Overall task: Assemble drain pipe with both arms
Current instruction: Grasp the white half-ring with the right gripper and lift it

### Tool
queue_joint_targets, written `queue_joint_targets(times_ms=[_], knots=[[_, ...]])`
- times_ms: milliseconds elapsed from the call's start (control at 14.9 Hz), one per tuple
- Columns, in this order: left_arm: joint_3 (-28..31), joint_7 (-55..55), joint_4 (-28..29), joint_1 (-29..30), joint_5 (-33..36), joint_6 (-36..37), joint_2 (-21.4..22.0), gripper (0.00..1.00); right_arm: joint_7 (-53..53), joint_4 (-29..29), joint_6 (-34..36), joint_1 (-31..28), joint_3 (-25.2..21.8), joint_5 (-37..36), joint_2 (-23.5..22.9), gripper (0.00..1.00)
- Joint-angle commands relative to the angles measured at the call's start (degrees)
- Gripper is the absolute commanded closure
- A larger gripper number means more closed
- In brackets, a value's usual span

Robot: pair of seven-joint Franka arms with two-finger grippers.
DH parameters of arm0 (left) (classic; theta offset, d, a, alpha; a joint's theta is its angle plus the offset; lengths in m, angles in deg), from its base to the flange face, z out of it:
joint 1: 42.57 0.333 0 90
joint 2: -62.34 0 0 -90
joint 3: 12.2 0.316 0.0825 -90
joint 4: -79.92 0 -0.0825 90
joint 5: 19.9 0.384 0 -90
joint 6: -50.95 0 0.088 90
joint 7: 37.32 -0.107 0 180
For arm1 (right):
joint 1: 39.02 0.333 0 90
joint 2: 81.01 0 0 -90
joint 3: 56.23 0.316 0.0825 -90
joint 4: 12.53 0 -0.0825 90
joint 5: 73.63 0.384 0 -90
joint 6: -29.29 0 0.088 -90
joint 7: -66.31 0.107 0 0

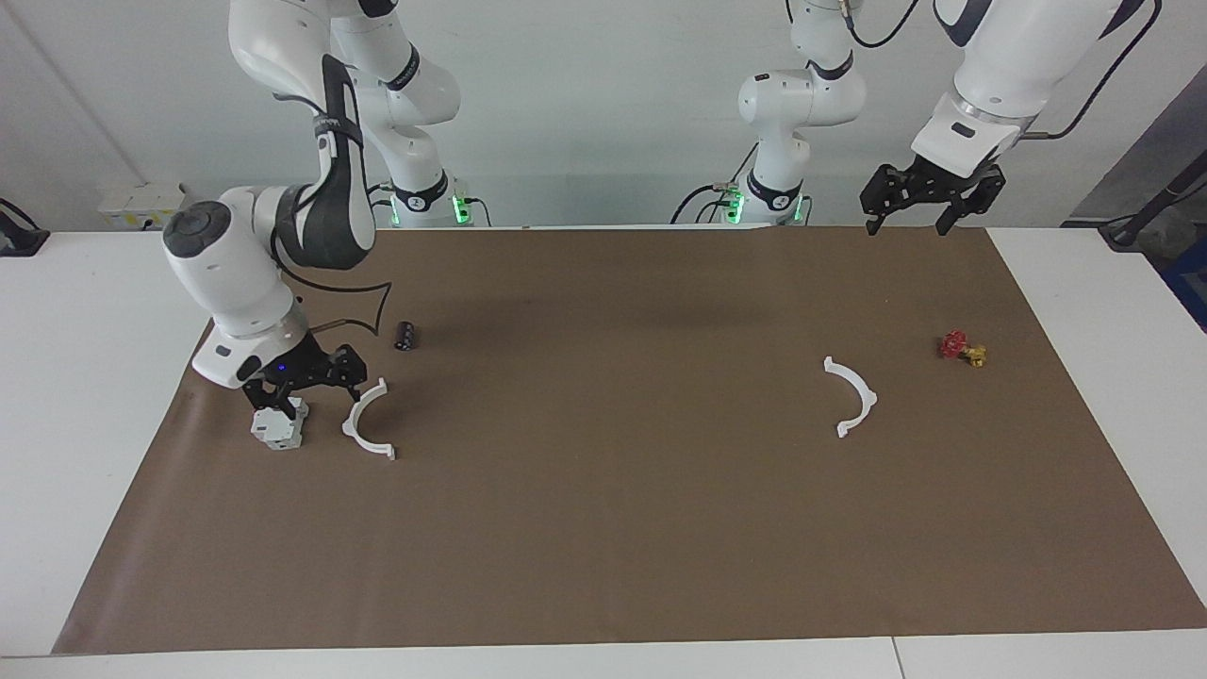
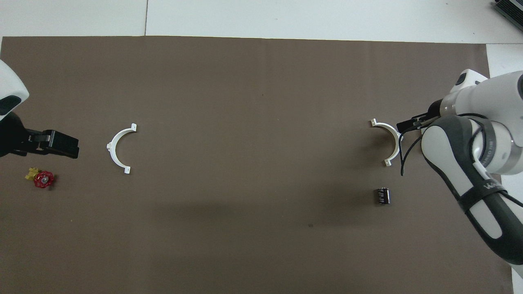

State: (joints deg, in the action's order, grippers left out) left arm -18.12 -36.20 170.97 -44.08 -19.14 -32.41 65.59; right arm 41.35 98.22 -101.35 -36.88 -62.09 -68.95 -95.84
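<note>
The drain pipe lies in two white half rings, far apart on the brown mat. One half ring (image 1: 351,422) (image 2: 386,126) is at the right arm's end, the other (image 1: 866,396) (image 2: 110,146) at the left arm's end. My right gripper (image 1: 309,389) is open and low over the mat, between the first half ring and a grey-white block, holding nothing. I cannot tell whether one of its fingers touches the block's top. My left gripper (image 1: 929,203) waits open and empty, raised over the mat at the left arm's end.
The grey-white block (image 1: 278,426) sits beside the half ring at the right arm's end; the arm hides it in the overhead view. A small black cylinder (image 1: 405,335) (image 2: 382,195) lies nearer to the robots. A red and yellow valve (image 1: 962,349) (image 2: 42,179) lies at the left arm's end.
</note>
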Motion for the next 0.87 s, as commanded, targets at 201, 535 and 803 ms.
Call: queue_joint_targets(times_ms=[201, 535, 803], knots=[[-0.1, 0.2, 0.5, 0.3, 0.0, 0.7, 1.0, 0.0, -7.9, 6.6, -8.0, 0.0, 0.5, 2.1, -0.5, 0.01], [-0.1, 0.2, 0.6, 0.3, 0.0, 0.7, 1.0, 0.0, -12.5, 7.2, -11.6, -0.1, 0.5, 3.0, -3.6, 0.1], [-0.1, 0.2, 0.6, 0.4, 0.0, 0.7, 1.0, 0.0, -14.8, 7.7, -11.7, -0.6, 0.4, 3.0, -4.3, 0.84]])
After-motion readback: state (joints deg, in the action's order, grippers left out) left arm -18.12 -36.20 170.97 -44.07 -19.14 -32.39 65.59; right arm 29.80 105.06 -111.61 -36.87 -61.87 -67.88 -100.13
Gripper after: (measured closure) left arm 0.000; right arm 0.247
